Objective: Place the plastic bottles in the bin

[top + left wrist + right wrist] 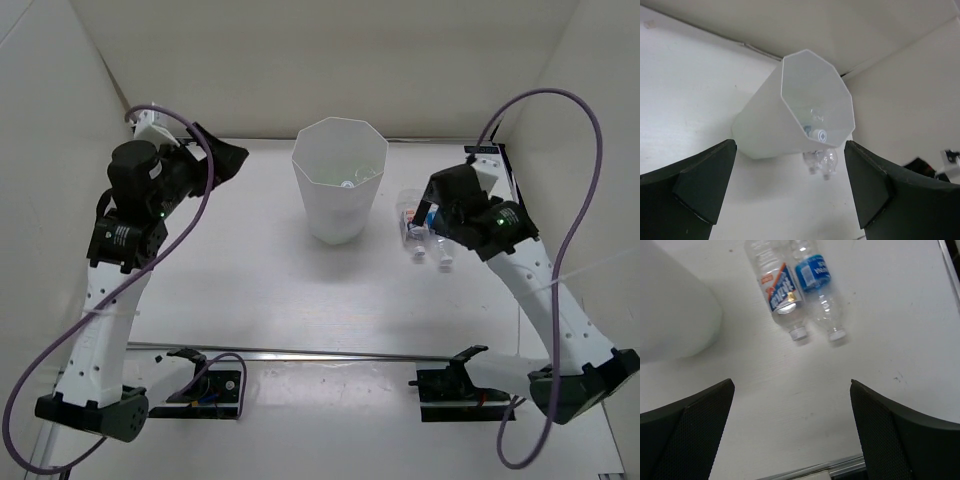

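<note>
The bin stands upright mid-table, and from overhead there's only a pale hint of something down inside it. The left wrist camera looks right into the mouth and shows a clear bottle with a white cap lying in there. Two more bottles lie on the table just right of the bin. They're kinda a blur from above, but the right wrist view shows them side by side, caps toward the camera, one label blue and orange, the other blue. The left gripper is off to the bin's left, jaws spread wide, holding nothing. The right gripper is over the pair, just as wide and empty.
</note>
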Action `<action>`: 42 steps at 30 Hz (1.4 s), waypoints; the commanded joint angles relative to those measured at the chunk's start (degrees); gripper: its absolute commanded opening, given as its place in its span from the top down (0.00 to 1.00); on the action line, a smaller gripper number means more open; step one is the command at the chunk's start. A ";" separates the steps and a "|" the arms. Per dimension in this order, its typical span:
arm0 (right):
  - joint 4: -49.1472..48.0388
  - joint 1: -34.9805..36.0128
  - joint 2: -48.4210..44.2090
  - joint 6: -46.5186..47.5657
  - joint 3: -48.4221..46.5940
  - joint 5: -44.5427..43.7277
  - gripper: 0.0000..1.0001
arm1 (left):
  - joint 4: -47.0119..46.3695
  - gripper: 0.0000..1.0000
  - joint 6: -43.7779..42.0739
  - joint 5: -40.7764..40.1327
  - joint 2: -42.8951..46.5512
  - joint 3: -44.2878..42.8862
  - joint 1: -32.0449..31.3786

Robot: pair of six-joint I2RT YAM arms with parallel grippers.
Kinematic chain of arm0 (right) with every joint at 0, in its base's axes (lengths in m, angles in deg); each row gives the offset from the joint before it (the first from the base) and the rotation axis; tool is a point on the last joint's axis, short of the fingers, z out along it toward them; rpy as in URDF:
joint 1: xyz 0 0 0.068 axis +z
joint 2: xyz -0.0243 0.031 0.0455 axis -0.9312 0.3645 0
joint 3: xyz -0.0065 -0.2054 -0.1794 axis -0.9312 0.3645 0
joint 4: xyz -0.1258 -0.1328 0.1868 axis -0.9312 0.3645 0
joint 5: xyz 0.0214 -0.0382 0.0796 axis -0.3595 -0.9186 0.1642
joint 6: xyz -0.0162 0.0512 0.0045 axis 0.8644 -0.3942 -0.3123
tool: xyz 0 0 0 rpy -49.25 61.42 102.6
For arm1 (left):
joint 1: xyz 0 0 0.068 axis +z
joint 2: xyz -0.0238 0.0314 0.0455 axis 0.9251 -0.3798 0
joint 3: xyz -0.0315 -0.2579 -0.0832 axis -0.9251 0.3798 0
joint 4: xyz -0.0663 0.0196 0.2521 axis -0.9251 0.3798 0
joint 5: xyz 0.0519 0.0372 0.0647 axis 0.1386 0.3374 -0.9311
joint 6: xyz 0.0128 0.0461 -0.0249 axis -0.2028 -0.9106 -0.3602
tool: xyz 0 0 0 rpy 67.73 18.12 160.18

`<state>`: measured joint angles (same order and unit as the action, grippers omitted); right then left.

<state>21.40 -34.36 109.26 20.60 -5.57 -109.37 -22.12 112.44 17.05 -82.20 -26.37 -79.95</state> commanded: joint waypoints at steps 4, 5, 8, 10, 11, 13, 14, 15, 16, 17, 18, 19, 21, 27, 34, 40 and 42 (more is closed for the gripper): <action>-6.03 -19.82 0.87 -0.61 3.26 20.05 0.00 | 8.82 0.00 -2.41 0.23 0.46 1.75 0.58; -7.00 -24.98 2.43 0.62 3.97 26.16 0.00 | 9.87 0.00 -2.94 -0.38 0.46 0.95 0.58; -8.77 -33.87 6.99 2.73 3.98 35.07 0.00 | 13.22 0.00 -4.26 -0.39 -0.76 -1.07 1.72; -9.55 -36.10 10.43 3.87 3.98 42.20 0.00 | 13.83 0.00 -4.27 -0.39 -0.77 -1.08 1.73; -9.56 -36.72 14.45 5.53 3.02 42.91 0.02 | 13.84 0.00 -4.27 -0.39 -0.77 -0.47 1.73; -10.61 -37.25 19.73 6.95 1.26 42.92 0.08 | 14.37 0.00 -3.49 1.01 -0.77 0.23 1.73; -11.75 -37.25 20.72 7.65 0.55 42.92 0.08 | 14.37 0.00 -2.43 1.54 -0.77 0.93 1.73; -13.67 -36.55 21.25 9.23 0.55 42.92 0.08 | 14.37 0.00 -1.90 2.50 -0.77 1.46 1.73; -15.87 -36.55 21.26 10.02 0.55 42.92 0.08 | 14.37 0.00 -1.37 3.21 -1.38 1.47 1.73; -17.02 -36.02 23.35 10.03 -0.06 42.92 0.08 | 15.06 0.00 -1.37 3.83 -1.38 1.47 1.73; -17.03 -36.02 24.67 10.03 -1.55 42.05 0.08 | 15.76 0.00 -0.85 5.05 -1.90 1.47 1.73; -16.42 -36.02 25.99 10.03 -5.04 41.09 0.08 | 15.77 0.00 -0.84 5.06 -2.43 1.47 1.73; -14.92 -35.50 30.03 10.65 -7.97 39.85 0.08 | 17.26 0.00 -1.45 5.77 -2.96 -0.19 1.73; -13.77 -34.27 36.99 15.91 -9.48 38.18 0.08 | 20.17 0.00 -2.51 5.77 -2.35 -0.99 2.25; -15.54 -33.73 41.82 15.83 -5.96 35.98 0.08 | 23.59 0.00 -3.03 5.77 -2.35 -0.99 3.40; -14.93 -33.21 44.55 14.95 -8.50 34.84 0.07 | 23.60 0.00 -3.04 6.38 -2.35 0.15 4.54; -14.92 -33.21 46.21 14.43 -9.30 35.71 0.07 | 23.59 0.00 -3.04 6.38 -3.13 0.15 4.54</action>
<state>7.01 -67.72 153.96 35.27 -12.09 -73.32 1.07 110.06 22.25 -85.76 -25.65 -75.80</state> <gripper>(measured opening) 0.930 0.998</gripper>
